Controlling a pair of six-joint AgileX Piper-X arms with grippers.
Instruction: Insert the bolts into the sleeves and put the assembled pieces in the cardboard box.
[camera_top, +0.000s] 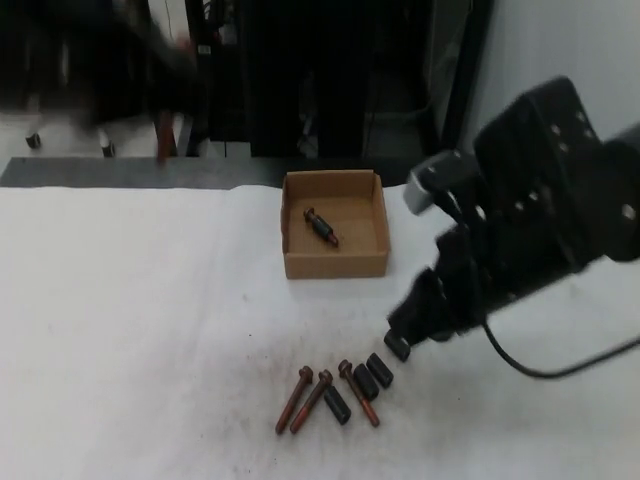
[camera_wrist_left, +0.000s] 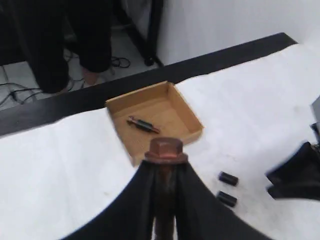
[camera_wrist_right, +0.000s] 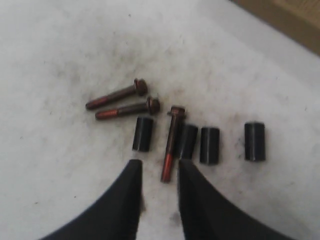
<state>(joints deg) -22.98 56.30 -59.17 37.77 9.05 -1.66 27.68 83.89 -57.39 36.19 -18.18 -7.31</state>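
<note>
My left gripper (camera_wrist_left: 165, 169) is shut on a rusty red bolt (camera_wrist_left: 163, 148), head upward, held high above the bench in front of the cardboard box (camera_wrist_left: 192, 121). One assembled piece (camera_wrist_left: 143, 124) lies in the box (camera_top: 335, 265). My right gripper (camera_wrist_right: 160, 165) hangs open just above the loose parts, in line with the tip of one bolt (camera_wrist_right: 171, 140). Two more bolts (camera_wrist_right: 117, 96) lie side by side beyond it. Several black sleeves (camera_wrist_right: 209, 145) lie in a row around that bolt. In the high view the right gripper (camera_top: 410, 322) is beside the end sleeve (camera_top: 397, 347).
White cloth (camera_top: 130, 330) covers the bench, stained dark around the parts. The bench's far edge (camera_top: 140, 172) runs as a dark strip behind the box. The right arm's bulky black body (camera_top: 545, 215) stands over the right side.
</note>
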